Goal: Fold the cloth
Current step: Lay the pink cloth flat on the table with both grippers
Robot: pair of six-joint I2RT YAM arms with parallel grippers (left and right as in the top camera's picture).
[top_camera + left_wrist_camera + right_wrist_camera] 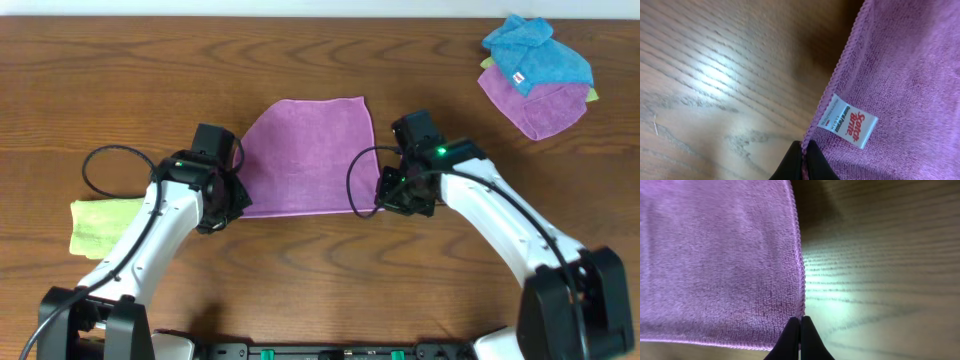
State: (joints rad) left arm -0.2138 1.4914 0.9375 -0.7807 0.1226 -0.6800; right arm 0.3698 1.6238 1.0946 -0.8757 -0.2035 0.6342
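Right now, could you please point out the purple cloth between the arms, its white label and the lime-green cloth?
purple cloth (305, 155): overhead view, its flat middle.
white label (847, 121): left wrist view, its printed centre.
lime-green cloth (98, 225): overhead view, its middle.

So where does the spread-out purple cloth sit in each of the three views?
Overhead: the cloth lies spread mid-table, away from the cloth pile top right.
Left wrist: fills the right side, white tag near the hem, left gripper pinching it at bottom.
Right wrist: fills the left half, right gripper pinching the hem at bottom.
Shared landmark: stitched hem against the wooden table.
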